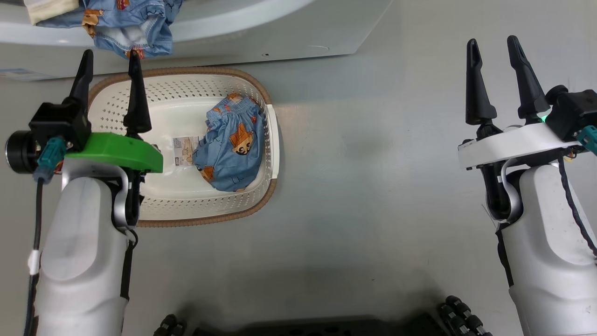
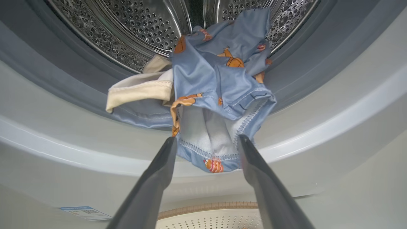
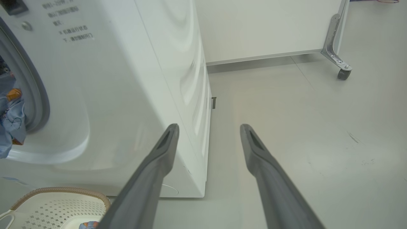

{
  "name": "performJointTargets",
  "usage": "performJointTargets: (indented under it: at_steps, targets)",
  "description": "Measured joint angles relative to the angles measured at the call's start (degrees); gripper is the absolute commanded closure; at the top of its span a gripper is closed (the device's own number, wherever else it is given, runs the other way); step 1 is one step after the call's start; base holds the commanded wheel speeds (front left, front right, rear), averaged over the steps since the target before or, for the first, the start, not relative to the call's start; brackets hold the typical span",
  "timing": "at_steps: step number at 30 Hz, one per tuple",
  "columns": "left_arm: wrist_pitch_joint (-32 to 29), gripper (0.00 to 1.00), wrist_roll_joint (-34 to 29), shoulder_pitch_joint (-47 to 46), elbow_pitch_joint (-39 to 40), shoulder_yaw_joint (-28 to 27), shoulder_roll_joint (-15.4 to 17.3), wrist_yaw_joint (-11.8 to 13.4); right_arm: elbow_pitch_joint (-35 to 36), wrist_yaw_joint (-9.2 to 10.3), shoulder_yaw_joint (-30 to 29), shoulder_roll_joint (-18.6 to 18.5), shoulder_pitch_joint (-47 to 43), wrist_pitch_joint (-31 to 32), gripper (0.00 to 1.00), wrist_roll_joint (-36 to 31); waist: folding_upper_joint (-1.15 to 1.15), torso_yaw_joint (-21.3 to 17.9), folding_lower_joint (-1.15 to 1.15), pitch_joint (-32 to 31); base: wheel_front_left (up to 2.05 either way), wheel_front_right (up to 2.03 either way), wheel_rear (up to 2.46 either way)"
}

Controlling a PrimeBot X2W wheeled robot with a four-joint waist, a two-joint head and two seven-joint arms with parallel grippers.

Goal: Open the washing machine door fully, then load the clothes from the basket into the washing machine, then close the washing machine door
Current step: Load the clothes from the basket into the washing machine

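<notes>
Head view: left tool (image 1: 111,53), jaws wide and empty, hovers over the basket (image 1: 186,72); right tool (image 1: 493,41) waits open, well apart at right. A blue garment (image 1: 231,142), soft and light, lies crumpled in the basket's right half, and its bunched waistband looks the best place to pinch. Farther off, a second garment (image 2: 219,92) droops over the washing machine (image 2: 318,105) drum lip and may slip.

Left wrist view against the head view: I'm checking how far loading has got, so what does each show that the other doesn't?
Left wrist view: the steel drum, and how the blue garment lies across the grey door seal with its hem hanging outside.
Head view: a second blue garment lying in the basket, and the right gripper, jaws open and holding nothing.
Both: that hanging garment, the left gripper with jaws open close to its hem, and the basket's brown rim.
</notes>
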State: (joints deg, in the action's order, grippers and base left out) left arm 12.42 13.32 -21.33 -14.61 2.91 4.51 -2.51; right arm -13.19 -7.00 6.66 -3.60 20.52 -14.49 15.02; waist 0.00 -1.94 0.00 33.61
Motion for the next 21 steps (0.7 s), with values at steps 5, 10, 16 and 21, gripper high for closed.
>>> performJointTargets:
  at_steps: [5,10,16,21]
  targets:
    - [-2.30,0.00,-0.01,-2.84,-0.53,0.88,-0.08,-0.01,-0.07,0.00,0.33,0.01,0.01,0.00,0.00,0.08,0.00,-0.34,0.00,0.18,0.00,0.00,0.00]
    - [-5.49,0.00,-0.02,-5.44,-1.65,1.08,-0.07,-0.01,-0.08,0.00,0.49,0.03,0.03,0.00,0.00,0.11,0.00,-0.76,0.00,0.40,0.00,0.00,0.00]
    - [-8.86,0.00,0.02,-7.78,-2.94,1.35,-0.08,-0.01,-0.10,0.00,0.48,0.04,0.04,0.00,0.00,0.29,0.00,-1.15,0.00,0.66,0.00,0.00,0.00]
    - [-10.74,0.00,0.09,-9.71,-3.48,1.00,-0.07,0.01,-0.11,0.00,0.49,0.07,0.04,0.00,0.00,0.56,0.00,-1.38,0.00,0.87,0.00,0.00,0.00]
